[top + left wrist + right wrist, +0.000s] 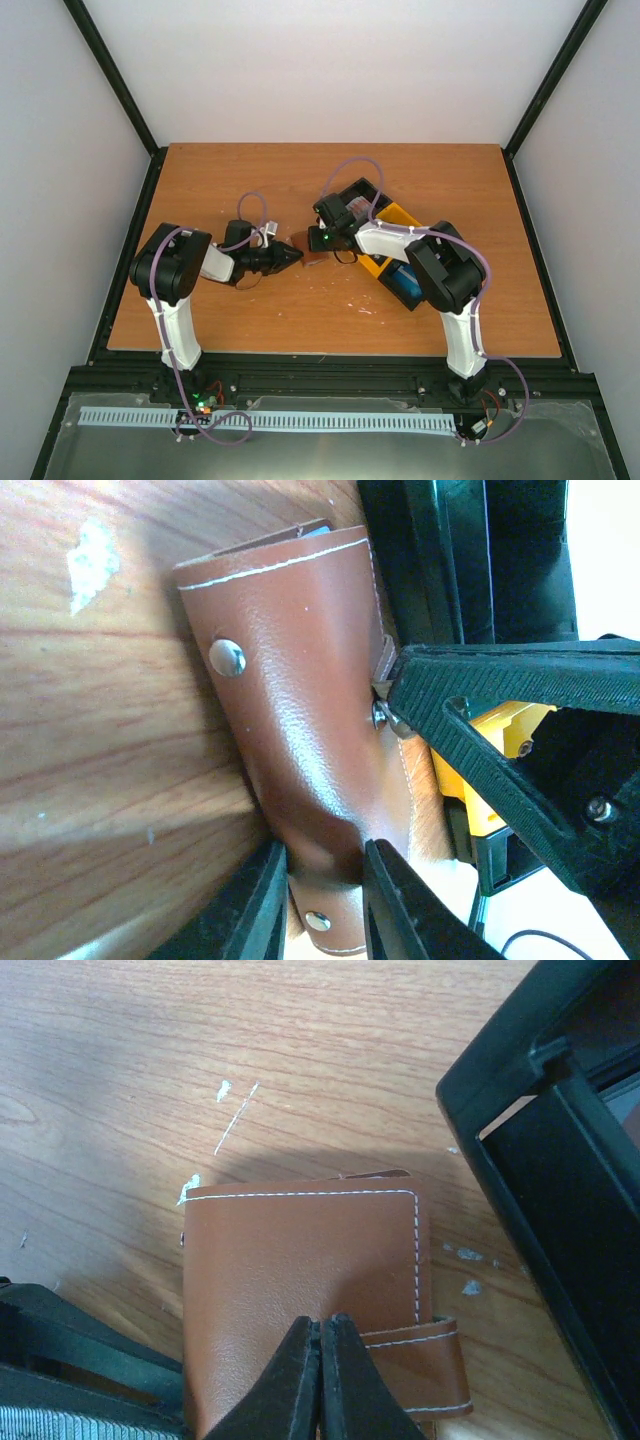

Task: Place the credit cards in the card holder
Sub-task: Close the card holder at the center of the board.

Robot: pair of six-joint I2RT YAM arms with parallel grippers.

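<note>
The brown card holder (pixel 300 680) lies folded shut on the wooden table, also seen small in the top view (pixel 313 262). My left gripper (pixel 325 885) is shut on its near end, one finger on each side of the fold. My right gripper (pixel 322 1322) is shut, and its tips rest on top of the card holder (pixel 300 1250) beside the snap tab (pixel 420 1360). Its black finger (pixel 480 715) touches the tab in the left wrist view. Credit cards (pixel 352 211) lie in the black bin and blue ones (pixel 405 284) in the far right compartment.
A black bin (pixel 560 1170) stands right beside the card holder, with a yellow bin (pixel 398 240) next to it under the right arm. My left gripper's body (pixel 70 1360) shows at the lower left of the right wrist view. White scuffs (pixel 235 1120) mark the wood.
</note>
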